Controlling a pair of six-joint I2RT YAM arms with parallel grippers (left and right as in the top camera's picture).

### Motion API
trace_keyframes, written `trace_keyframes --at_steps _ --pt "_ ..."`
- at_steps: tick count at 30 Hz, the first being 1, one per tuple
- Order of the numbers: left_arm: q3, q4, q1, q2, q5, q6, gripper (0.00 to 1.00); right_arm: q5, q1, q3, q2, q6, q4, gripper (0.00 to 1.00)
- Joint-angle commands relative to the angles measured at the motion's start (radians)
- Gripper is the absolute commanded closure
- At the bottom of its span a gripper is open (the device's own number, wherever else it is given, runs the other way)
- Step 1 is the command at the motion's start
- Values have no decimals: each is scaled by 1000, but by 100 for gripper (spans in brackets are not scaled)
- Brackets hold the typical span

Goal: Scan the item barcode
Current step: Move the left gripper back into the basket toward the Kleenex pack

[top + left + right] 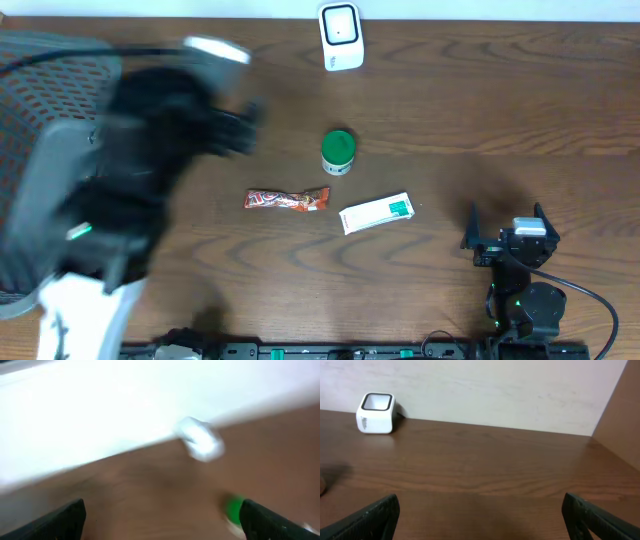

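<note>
Three items lie mid-table: a green-lidded jar, a red snack packet and a white box with green print. The white scanner stands at the far edge. My left gripper is a motion-blurred dark mass left of the jar. In the left wrist view the left gripper is open and holds nothing, with the blurred scanner ahead and the jar by the right finger. My right gripper rests open at the near right, holding nothing, with the scanner far to its left.
A grey mesh basket sits at the far left beside the left arm. A pale wall runs behind the table's far edge. Bare wood lies between the items and the right gripper.
</note>
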Motion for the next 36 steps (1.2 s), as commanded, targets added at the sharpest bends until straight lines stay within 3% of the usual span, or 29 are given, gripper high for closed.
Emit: trace_keyframes --at_steps 1,4,6,10,17,25,36 --pt "6 -18 327 -54 -38 -401 2 8 8 -1 -1 -13 -2 1" --pt "5 -65 593 -41 44 -583 2 9 8 -1 -1 -13 -2 1" --pt "5 -85 731 -8 132 -605 2 8 8 -1 -1 -13 -2 1" --pt "5 -113 858 82 187 -604 2 8 8 -1 -1 -13 -2 1" --pt "4 -105 875 308 389 -509 2 8 8 -1 -1 -14 -2 1" --pt "4 -117 874 563 396 -376 1 8 8 -1 -1 -13 -2 1" --pt "4 -128 874 746 396 -244 2 8 8 -1 -1 -13 -2 1"
